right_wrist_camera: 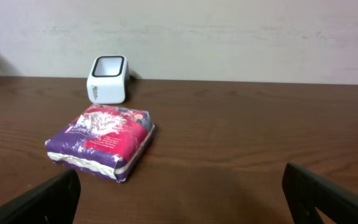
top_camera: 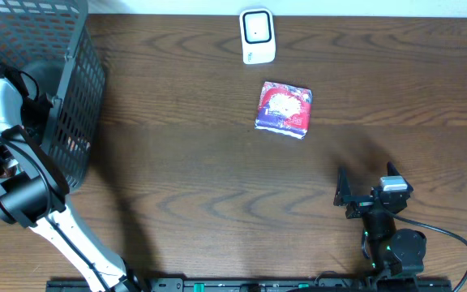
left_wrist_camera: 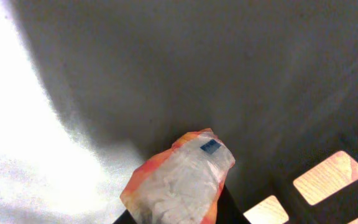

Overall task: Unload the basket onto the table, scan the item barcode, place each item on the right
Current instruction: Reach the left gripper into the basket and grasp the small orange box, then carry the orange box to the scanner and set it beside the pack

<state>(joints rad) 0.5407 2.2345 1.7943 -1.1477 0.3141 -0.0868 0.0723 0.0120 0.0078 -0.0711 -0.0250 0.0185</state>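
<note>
The left pincer (left_wrist_camera: 176, 215) is closed on the lower end of an orange-edged clear packet (left_wrist_camera: 180, 179) of white contents, which bears a small blue label. It holds the packet inside the dark mesh basket (top_camera: 73, 97) at the far left corner of the counter (top_camera: 185, 170). The right pincer (right_wrist_camera: 180, 175) hovers near the counter's near edge on the right side, jaws spread wide and empty. Ahead of it, mid-counter, a purple-and-red pack (top_camera: 284, 109) lies flat. Beyond the pack, at the middle of the far edge, stands the white scanner (top_camera: 257, 36).
</note>
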